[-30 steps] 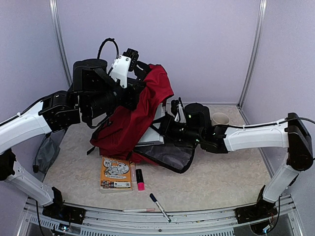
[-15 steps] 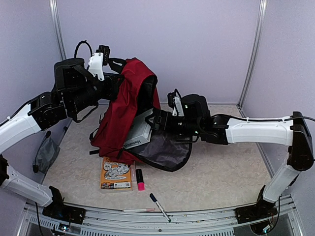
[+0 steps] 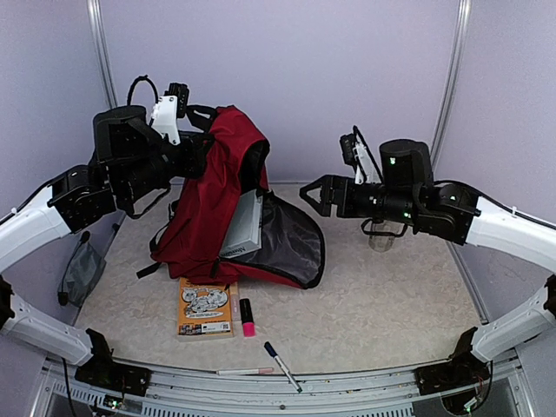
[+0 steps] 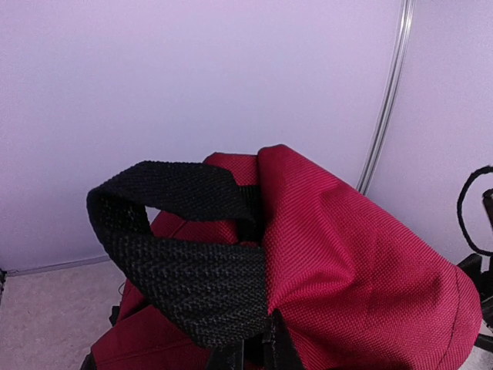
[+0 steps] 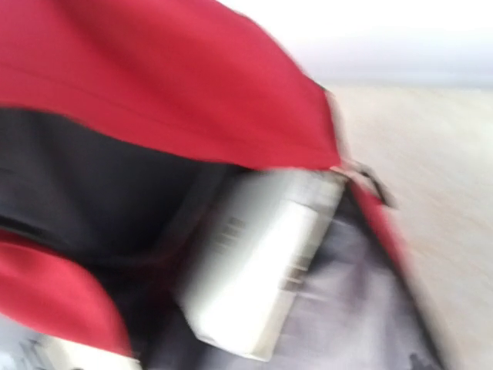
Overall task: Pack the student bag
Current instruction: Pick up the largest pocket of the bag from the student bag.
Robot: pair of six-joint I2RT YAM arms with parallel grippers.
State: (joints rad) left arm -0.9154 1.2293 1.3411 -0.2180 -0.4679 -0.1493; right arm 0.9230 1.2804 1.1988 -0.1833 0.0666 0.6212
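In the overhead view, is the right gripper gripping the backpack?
No, the right gripper hangs open in the air to the right of the student bag, touching nothing.

We can read no text, number or brand anywhere here. The orange booklet [image 3: 206, 306] near the table's [image 3: 391, 304] front edge has a printed cover with a picture and lettering, too small for us to make out. The pale box [image 5: 258, 262] inside the student bag [image 3: 208, 200] shows dark printed lines, blurred past reading.
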